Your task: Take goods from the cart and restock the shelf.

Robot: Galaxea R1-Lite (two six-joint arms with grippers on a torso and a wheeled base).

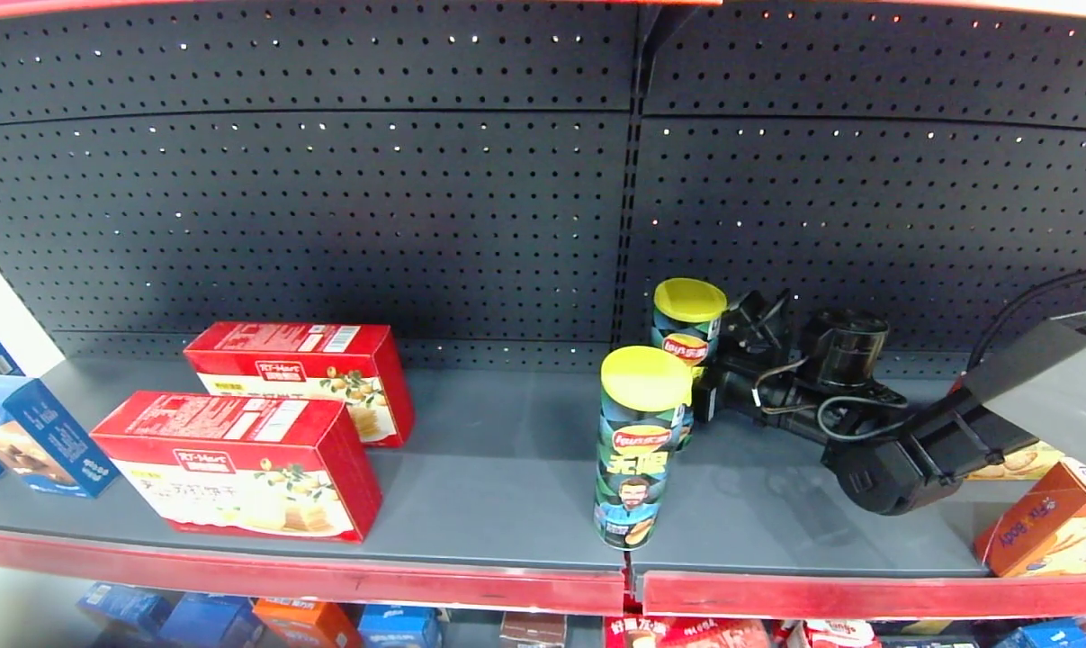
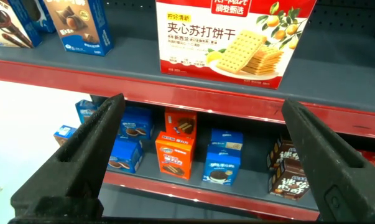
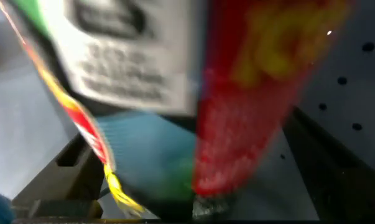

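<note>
From the head view, my right gripper (image 1: 703,382) comes in from the right over the grey shelf (image 1: 507,468) and is open at the far can (image 1: 688,326). That can has a yellow lid and stands upright close to the perforated back panel (image 1: 372,198). Its base is hidden by the near can (image 1: 640,450), which stands just in front of it, towards the shelf's red front edge. Two red boxes (image 1: 246,463) lie to the left, one behind the other, well apart from the cans. Blue boxes (image 1: 34,436) sit at the far left, and an orange box (image 1: 1055,531) sits at the far right.

In the left wrist view, my left gripper (image 2: 203,168) holds nothing, and its dark fingers (image 2: 94,155) are spread wide apart. Past them the front red box stands on the shelf, and on the lower shelf (image 2: 175,188) are small blue and orange packs (image 2: 175,152).

In the right wrist view, the far can (image 3: 224,93) is between my open fingers (image 3: 56,180), blurred by closeness, with the back panel just beside it.
</note>
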